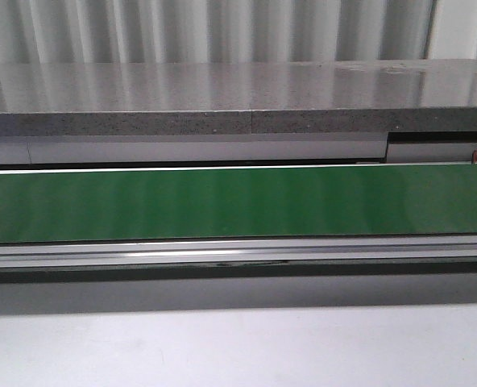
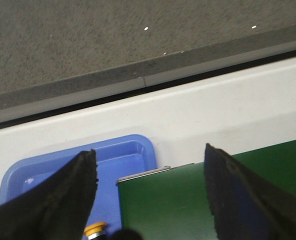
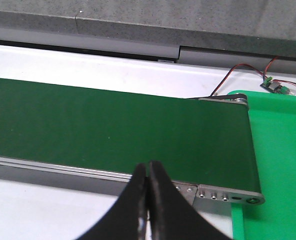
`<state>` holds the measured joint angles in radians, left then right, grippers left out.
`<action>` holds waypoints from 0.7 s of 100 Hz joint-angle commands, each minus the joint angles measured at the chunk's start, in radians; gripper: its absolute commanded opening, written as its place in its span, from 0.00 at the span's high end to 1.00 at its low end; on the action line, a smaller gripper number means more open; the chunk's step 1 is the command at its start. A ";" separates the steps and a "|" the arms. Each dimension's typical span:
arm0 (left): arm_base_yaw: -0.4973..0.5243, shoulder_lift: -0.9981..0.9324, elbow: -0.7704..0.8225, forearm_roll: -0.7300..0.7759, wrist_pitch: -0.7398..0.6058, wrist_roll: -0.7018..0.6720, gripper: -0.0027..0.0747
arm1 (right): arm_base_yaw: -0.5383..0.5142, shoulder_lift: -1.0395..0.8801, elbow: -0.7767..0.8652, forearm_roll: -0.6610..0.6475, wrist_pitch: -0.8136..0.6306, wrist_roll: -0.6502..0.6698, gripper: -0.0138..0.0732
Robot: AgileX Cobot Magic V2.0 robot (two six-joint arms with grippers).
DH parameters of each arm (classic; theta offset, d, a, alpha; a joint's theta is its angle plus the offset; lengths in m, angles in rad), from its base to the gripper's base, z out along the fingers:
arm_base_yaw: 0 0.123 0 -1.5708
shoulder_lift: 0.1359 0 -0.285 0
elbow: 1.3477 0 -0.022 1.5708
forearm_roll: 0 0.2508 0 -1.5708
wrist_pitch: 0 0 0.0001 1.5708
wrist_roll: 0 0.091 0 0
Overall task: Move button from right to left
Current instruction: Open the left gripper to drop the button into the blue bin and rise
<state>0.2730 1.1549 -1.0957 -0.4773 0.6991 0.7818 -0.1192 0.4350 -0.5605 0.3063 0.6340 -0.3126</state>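
Fingers on the left gripper (image 2: 150,195) are spread wide, nothing between them. Seen from the left wrist, it hangs over the spot where a blue tray (image 2: 123,155) meets the end of the green belt (image 2: 238,185). Button (image 2: 95,230) sits in that tray, just beside the belt's end: only its orange-yellow cap shows at the frame edge, close to the near finger (image 2: 58,200), and the body is cut off. Cannot tell whether the finger touches it. Belt end has a thin metal edge (image 2: 143,174) overlapping the tray's side. Beyond the tray runs a white table (image 2: 213,110), then a dark gap and a grey speckled counter (image 2: 113,35).

Right gripper (image 3: 148,200) is pressed together, tips touching, holding nothing. It hangs over the near rail (image 3: 88,176) of the belt (image 3: 113,125), near the belt's other end. That end closes with a metal bracket (image 3: 228,194) carrying small screws. A green tray (image 3: 280,150) lies right against that end. A small circuit board (image 3: 275,86) with red and black wires (image 3: 238,72) sits at the tray's far edge.

Front view shows only the belt (image 1: 238,201) running the full width, a silver rail (image 1: 222,251) along its near side, white table (image 1: 238,347) in front and the grey counter (image 1: 222,93) behind. Neither arm shows there.
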 commanded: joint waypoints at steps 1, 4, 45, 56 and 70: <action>-0.026 -0.115 0.021 -0.057 -0.045 -0.004 0.40 | 0.002 0.003 -0.024 0.008 -0.063 -0.005 0.92; -0.031 -0.148 0.042 -0.074 -0.058 -0.004 0.40 | 0.002 0.003 -0.024 0.008 -0.063 -0.005 0.92; -0.035 -0.610 0.351 -0.234 -0.156 -0.004 0.85 | 0.002 0.003 -0.024 0.008 -0.063 -0.005 0.92; -0.037 -0.677 0.392 -0.243 -0.156 -0.004 0.99 | 0.002 0.003 -0.024 0.008 -0.063 -0.005 0.92; -0.037 -0.700 0.408 -0.243 -0.151 -0.004 0.99 | 0.002 0.003 -0.024 0.008 -0.063 -0.005 0.92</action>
<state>0.2447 0.4564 -0.6688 -0.6784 0.6144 0.7818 -0.1192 0.4350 -0.5605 0.3063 0.6340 -0.3126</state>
